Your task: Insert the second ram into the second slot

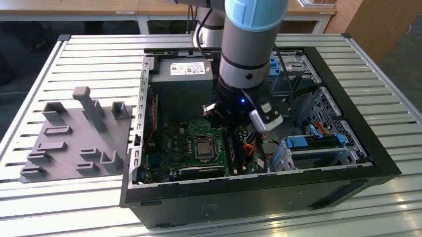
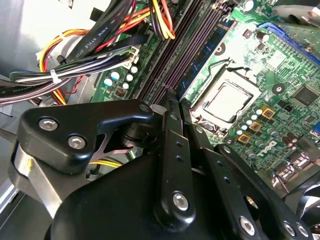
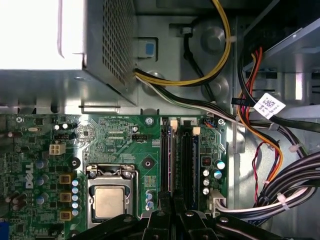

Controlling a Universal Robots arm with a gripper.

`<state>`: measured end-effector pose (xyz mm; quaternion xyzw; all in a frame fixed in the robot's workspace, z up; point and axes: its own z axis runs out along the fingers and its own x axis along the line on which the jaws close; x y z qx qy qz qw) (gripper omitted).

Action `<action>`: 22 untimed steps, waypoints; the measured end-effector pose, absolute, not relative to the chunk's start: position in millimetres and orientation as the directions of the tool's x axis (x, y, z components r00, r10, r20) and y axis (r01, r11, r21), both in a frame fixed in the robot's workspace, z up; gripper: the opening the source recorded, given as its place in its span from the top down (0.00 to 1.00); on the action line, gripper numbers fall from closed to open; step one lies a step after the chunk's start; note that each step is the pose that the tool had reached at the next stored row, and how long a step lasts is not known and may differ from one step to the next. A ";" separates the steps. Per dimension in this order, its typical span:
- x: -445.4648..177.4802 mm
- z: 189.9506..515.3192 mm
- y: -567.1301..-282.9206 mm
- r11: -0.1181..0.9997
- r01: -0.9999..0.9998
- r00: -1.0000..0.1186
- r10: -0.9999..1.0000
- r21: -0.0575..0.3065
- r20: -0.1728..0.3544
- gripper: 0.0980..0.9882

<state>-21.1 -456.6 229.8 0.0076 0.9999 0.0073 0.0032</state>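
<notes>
In the exterior view my gripper (image 1: 228, 127) reaches down into the open computer case (image 1: 369, 153), over the memory slots beside the CPU socket (image 1: 201, 146). In both wrist views its black fingers (image 2: 170, 150) stand nearly together, and the gripper (image 2: 175, 102) (image 3: 173, 214) is shut on the second ram (image 3: 173, 165) (image 2: 191, 56). The ram shows edge-on as a thin dark strip running along a slot, upright and in line with it. A blue board face (image 2: 202, 66) stands in the neighbouring slot on the CPU side. How deep the ram sits is hidden.
Bundled power cables (image 2: 100, 47) (image 3: 280, 185) run close beside the slots, away from the CPU. The power supply box (image 1: 181, 71) sits at the case's far end, and blue drive-bay parts (image 1: 316, 143) are at the exterior view's right. A grey fixture plate (image 1: 72, 143) lies outside the case.
</notes>
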 end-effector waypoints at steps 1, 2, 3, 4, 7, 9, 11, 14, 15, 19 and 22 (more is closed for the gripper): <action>-21.1 229.6 -457.1 1.000 0.017 -1.000 0.017 0.015 -0.006 0.96; -21.0 229.3 -457.6 1.000 0.018 -1.000 0.018 0.015 -0.006 0.96; -21.1 229.1 -458.2 1.000 0.020 -1.000 0.021 0.015 -0.006 0.96; -21.1 228.9 -458.8 1.000 0.022 -1.000 0.023 0.015 -0.006 0.96; -21.0 228.6 -459.5 1.000 0.027 -1.000 0.027 0.015 -0.006 0.96; -20.9 228.2 -459.6 1.000 0.027 -1.000 0.027 0.015 -0.006 0.96; -20.8 227.7 -459.6 1.000 0.027 -1.000 0.027 0.015 -0.006 0.96; -20.6 226.9 -459.6 1.000 0.027 -1.000 0.027 0.015 -0.006 0.96; -20.1 226.6 -459.6 1.000 0.027 -1.000 0.027 0.015 -0.006 0.96; -20.1 224.5 -459.9 1.000 0.027 -1.000 0.027 0.015 -0.006 0.96; -20.0 223.0 -459.9 1.000 0.025 -1.000 0.025 0.015 -0.006 0.96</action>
